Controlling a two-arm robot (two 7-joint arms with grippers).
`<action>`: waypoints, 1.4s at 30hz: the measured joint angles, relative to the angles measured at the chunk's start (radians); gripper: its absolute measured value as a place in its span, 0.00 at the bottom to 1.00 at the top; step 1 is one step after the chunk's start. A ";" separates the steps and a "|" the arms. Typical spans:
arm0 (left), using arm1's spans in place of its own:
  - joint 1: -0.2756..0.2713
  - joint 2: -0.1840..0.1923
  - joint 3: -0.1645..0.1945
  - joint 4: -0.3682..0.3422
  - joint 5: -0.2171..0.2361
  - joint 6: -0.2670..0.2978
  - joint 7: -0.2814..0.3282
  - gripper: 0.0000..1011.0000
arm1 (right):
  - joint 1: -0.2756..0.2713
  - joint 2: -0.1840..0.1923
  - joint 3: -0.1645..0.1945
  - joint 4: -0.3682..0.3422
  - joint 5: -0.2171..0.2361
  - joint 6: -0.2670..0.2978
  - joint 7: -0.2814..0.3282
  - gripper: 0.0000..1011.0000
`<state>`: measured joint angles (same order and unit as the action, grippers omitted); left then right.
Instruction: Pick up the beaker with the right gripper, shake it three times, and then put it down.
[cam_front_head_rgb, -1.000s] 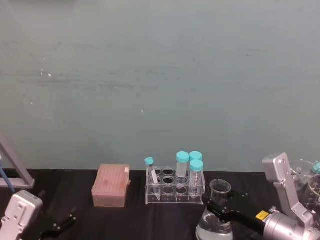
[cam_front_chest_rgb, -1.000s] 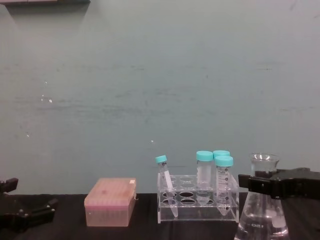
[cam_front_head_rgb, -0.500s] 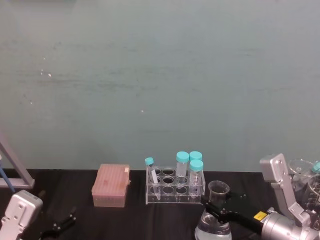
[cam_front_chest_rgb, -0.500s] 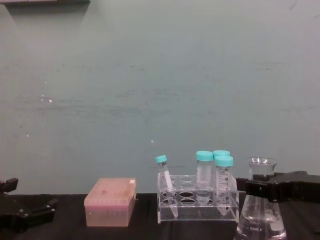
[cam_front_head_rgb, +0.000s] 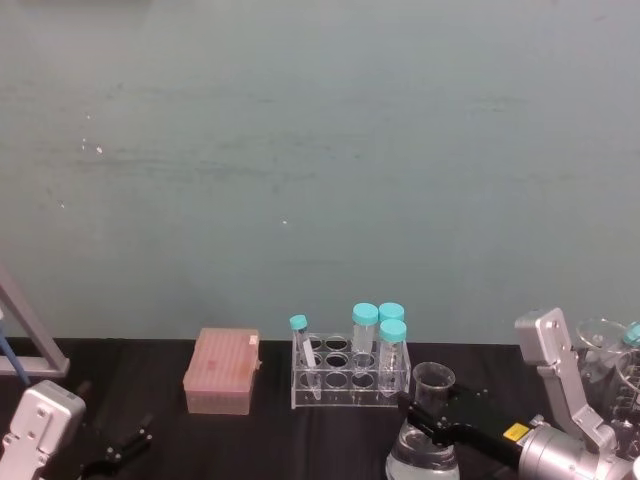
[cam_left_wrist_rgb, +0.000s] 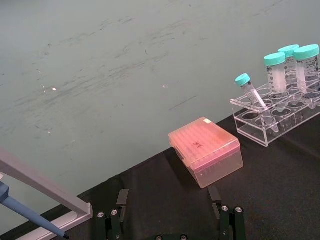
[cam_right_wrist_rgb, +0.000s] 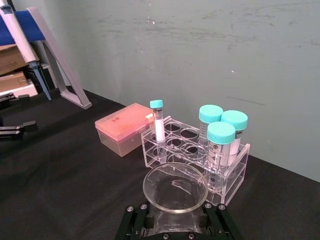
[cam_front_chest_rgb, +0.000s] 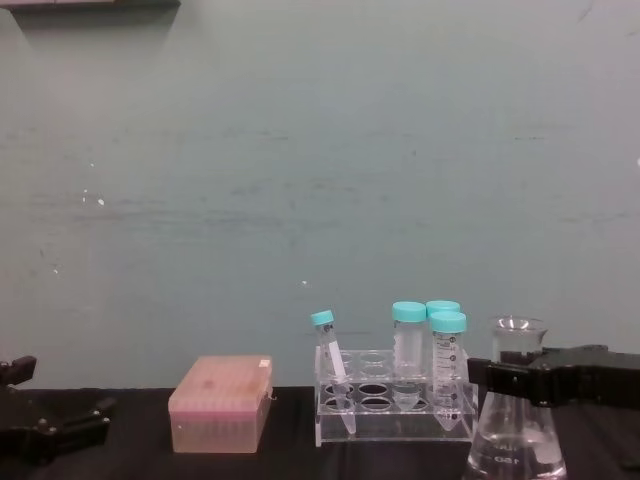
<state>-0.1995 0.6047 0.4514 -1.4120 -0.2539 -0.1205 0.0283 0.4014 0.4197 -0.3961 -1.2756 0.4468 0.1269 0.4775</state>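
Beaker: the beaker (cam_front_chest_rgb: 515, 420) is standing upright at the near right of the black table (cam_front_head_rgb: 260, 440), just right of the tube rack, with a little clear liquid sitting in its wide base. Its flared rim is showing as an open ring in the right wrist view (cam_right_wrist_rgb: 175, 187).

Right gripper: the right gripper (cam_front_chest_rgb: 505, 375) is reaching in from the right and pinching the beaker's neck just under the rim, one black finger lying on each side of the glass. From the head view (cam_front_head_rgb: 432, 418) it is sitting at the near right edge of the table.

Left gripper: the left gripper (cam_left_wrist_rgb: 170, 220) is resting low at the near left, well apart from the beaker, its two fingers spread wide with nothing between them.

Tube rack: the clear rack (cam_front_head_rgb: 350, 375) is standing mid-table, holding three upright teal-capped tubes (cam_front_chest_rgb: 448, 365) at its right end and a thinner tube (cam_front_chest_rgb: 332, 360) leaning at its left end.

Pink box: a closed pink box (cam_front_head_rgb: 222, 372) is sitting left of the rack, apart from it.

Far left: a pipette stand (cam_right_wrist_rgb: 55, 60) is leaning by the wall.
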 joint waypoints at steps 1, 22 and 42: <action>0.000 0.000 0.000 0.000 0.000 0.000 0.000 0.99 | 0.000 -0.001 0.000 0.001 0.000 -0.001 0.000 0.45; 0.000 0.000 0.000 0.000 0.000 0.000 0.000 0.99 | 0.006 -0.008 -0.005 0.014 0.008 -0.002 0.007 0.45; 0.000 0.000 0.000 0.000 0.000 0.000 0.000 0.99 | 0.007 -0.007 -0.009 0.017 0.008 -0.003 0.007 0.45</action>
<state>-0.1995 0.6047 0.4514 -1.4119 -0.2539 -0.1206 0.0283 0.4082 0.4125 -0.4050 -1.2585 0.4547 0.1243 0.4845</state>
